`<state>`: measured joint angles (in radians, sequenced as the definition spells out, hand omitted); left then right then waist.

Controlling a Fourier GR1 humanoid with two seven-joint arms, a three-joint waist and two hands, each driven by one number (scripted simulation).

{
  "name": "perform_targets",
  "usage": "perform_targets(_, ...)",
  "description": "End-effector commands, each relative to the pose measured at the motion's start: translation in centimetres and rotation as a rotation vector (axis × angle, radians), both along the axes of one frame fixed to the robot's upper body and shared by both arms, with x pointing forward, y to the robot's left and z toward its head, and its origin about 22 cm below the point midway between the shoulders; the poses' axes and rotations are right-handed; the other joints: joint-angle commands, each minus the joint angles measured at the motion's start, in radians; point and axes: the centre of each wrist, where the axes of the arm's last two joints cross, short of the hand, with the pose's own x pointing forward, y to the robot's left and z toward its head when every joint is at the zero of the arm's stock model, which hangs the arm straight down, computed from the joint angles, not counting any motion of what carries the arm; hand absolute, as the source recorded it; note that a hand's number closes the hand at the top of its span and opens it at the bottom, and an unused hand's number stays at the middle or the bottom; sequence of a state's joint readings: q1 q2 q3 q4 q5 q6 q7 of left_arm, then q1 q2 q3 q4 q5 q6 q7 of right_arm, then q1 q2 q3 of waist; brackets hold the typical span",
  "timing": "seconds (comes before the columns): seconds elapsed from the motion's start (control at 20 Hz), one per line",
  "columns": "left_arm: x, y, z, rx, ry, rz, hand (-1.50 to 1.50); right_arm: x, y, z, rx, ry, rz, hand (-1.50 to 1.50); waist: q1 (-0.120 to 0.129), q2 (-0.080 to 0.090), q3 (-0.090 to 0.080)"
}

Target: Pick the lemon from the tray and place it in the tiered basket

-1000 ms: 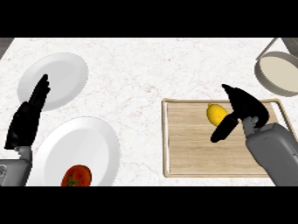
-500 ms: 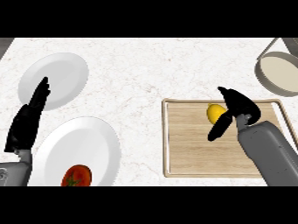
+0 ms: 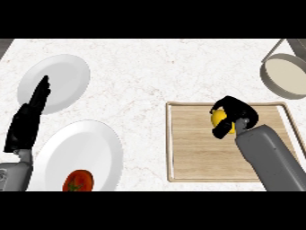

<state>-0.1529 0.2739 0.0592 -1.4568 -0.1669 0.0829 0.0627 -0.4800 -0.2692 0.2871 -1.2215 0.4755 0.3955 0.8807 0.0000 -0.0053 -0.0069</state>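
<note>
white marble counter [image 3: 155,72], small empty white plate [image 3: 69,74], larger white plate [image 3: 92,148] holding a tomato [image 3: 78,180]

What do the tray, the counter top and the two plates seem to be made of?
The tray looks like pale wood with a matte finish: fine grain lines and a raised rim. The counter top looks like polished stone, perhaps marble: white with faint grey veins. The plates look like glazed white ceramic, smooth and plain, though plastic is possible.

The right hand [image 3: 233,112] curls round the lemon [image 3: 219,118] on the wooden tray [image 3: 195,152]. The basket [image 3: 287,74] sits beyond it to the right. The left hand [image 3: 29,121] rests open between two plates.
</note>
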Motion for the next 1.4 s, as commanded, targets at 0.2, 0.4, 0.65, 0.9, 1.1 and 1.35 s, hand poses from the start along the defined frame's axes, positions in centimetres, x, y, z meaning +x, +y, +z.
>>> perform_targets(0.2,-0.1,-1.2,-2.1,0.004,0.001,0.001,0.0,-0.1,2.8,-1.4,-0.029,-0.022,0.086,1.5,0.002,0.006,0.007)
perform_targets(0.4,0.2,-0.7,-0.1,0.001,0.007,0.005,0.0,-1.0,1.7,-0.9,0.102,-0.051,-0.008,1.5,-0.001,0.005,0.007)
perform_targets(0.65,0.7,-1.6,1.0,-0.022,-0.01,-0.054,0.0,5.9,3.8,4.1,0.05,-0.249,-0.277,1.5,0.064,0.025,0.008)
perform_targets(0.9,0.9,-1.9,0.5,-0.013,-0.024,-0.08,0.0,8.2,4.6,5.6,-0.004,-0.462,-0.434,1.5,0.082,0.037,0.007)
perform_targets(1.1,1.2,-1.5,0.9,0.004,-0.036,-0.072,0.0,9.5,4.3,10.5,0.066,-0.747,-0.557,1.5,0.071,0.031,0.007)
perform_targets(1.35,1.5,-1.2,1.0,-0.012,-0.026,-0.05,0.0,10.9,5.0,13.7,-0.086,-1.014,-0.6,1.5,0.063,0.027,0.005)
